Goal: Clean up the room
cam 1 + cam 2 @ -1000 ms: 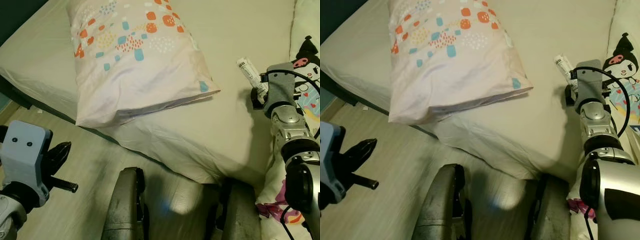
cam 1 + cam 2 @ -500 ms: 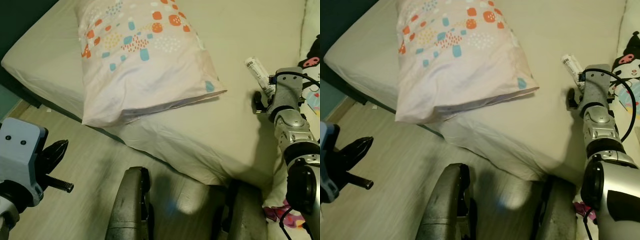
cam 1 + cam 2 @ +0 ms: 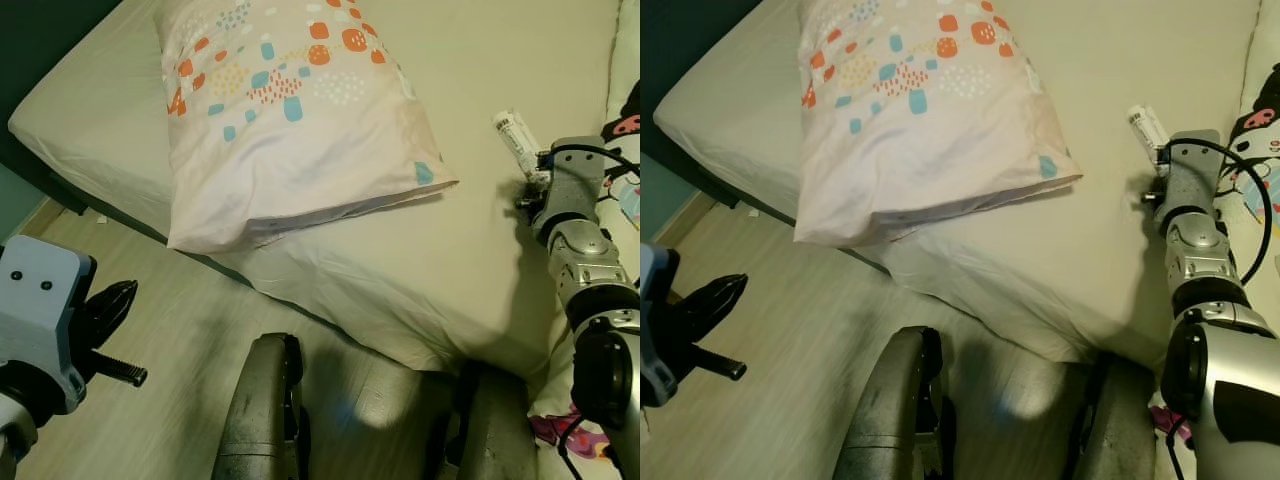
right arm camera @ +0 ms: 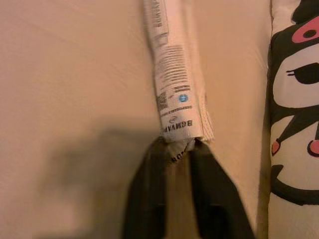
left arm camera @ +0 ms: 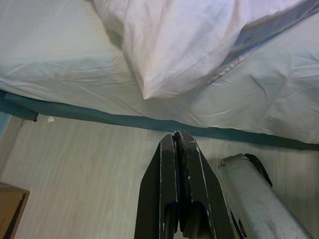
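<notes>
Since a second ago the head camera has swung a little, sliding the whole scene over, and the tube's far end sits slightly further up the sheet from the pillow's corner, while the right hand has closed its fingers on the tube and the left hand stays low. Largest here is the bed [image 3: 470,250], its pale sheet bare between the pillow and the cartoon-print bedding [image 3: 1265,110] along the robot's right edge. That patterned pillow [image 3: 290,120] lies skewed across the mattress, one corner overhanging the near edge above the wooden floor [image 3: 170,350], so it looks like one more item to straighten. At the right, the right hand [image 4: 180,147] is clamped on the crimped end of the tube [image 4: 172,74], a white printed one that appears to be the clutter being cleared; gripping it by the flat tail lets the fingers bite something thin. Its far end seems to rest on the sheet, though I cannot tell whether it is already clear. Down over the floor, the left hand [image 5: 178,142] has its fingers pressed together, empty, parked out of the way.
</notes>
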`<state>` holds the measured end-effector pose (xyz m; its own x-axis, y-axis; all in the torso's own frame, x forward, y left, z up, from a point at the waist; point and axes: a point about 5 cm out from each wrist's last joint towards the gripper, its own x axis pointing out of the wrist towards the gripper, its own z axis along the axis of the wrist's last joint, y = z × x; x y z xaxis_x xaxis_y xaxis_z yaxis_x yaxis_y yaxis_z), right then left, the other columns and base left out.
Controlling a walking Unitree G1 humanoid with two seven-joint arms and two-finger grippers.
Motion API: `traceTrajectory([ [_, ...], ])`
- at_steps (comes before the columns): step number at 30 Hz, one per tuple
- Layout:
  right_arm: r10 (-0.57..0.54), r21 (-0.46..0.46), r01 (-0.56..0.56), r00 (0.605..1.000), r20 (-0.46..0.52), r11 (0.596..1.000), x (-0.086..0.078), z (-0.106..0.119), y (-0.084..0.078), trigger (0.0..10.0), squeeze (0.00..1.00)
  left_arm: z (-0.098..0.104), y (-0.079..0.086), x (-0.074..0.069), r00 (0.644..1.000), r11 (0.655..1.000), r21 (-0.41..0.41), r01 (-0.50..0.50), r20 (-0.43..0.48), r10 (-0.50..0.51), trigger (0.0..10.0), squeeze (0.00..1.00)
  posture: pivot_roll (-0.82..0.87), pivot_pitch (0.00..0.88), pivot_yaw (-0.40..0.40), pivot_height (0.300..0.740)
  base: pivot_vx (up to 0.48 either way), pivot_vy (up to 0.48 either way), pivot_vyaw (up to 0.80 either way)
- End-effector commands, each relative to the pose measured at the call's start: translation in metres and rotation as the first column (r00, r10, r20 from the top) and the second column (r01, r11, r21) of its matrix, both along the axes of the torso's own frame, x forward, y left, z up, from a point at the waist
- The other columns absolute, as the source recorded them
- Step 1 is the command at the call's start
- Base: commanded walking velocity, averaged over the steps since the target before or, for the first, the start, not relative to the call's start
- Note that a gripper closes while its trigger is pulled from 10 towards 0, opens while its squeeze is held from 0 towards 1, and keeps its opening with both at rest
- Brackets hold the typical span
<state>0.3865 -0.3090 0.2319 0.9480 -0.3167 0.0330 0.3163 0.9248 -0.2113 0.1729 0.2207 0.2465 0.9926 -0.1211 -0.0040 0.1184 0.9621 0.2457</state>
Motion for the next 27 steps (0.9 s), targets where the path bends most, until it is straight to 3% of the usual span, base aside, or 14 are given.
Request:
traceTrajectory([
  [1,-0.001,0.036,0.002,0.999,-0.049,0.999,-0.003,-0.017,0.0,0.0,0.0,-0.003,0.005,-0.002,0.999,0.999,0.022,-0.024,-0.037,0.025,10.0,0.0,0.47,0.432,0.192,0.546,0.0,0.0,0.0],
  [14,0.011,0.04,-0.009,0.999,-0.045,0.999,-0.002,-0.017,0.002,0.0,0.0,-0.005,0.006,-0.001,0.999,0.999,0.019,-0.028,-0.039,0.028,10.0,0.0,0.45,0.43,0.181,0.546,0.0,0.0,0.0],
  [19,0.114,0.047,-0.116,0.993,0.04,0.992,0.01,0.004,0.025,0.0,0.0,-0.012,-0.001,0.011,1.0,0.999,-0.042,-0.029,-0.013,0.028,10.0,0.0,0.34,0.418,0.116,0.546,0.0,0.0,0.0],
  [22,0.126,0.057,-0.129,0.99,0.059,0.99,0.012,0.008,0.028,0.0,0.0,-0.014,-0.002,0.013,1.0,0.998,-0.054,-0.028,-0.007,0.028,10.0,0.0,0.34,0.418,0.116,0.546,0.0,0.0,0.0],
  [24,0.171,0.041,-0.174,0.982,0.078,0.984,0.016,0.014,0.038,0.0,0.0,-0.019,-0.008,0.022,1.0,0.996,-0.09,-0.028,0.005,0.029,10.0,0.0,0.26,0.407,0.06,0.546,0.0,0.0,0.0],
  [27,0.209,0.046,-0.215,0.973,0.098,0.976,0.019,0.018,0.048,0.0,0.0,-0.026,-0.014,0.03,0.999,0.992,-0.12,-0.028,0.014,0.03,10.0,0.0,0.22,0.4,0.038,0.546,0.0,0.0,0.0],
])
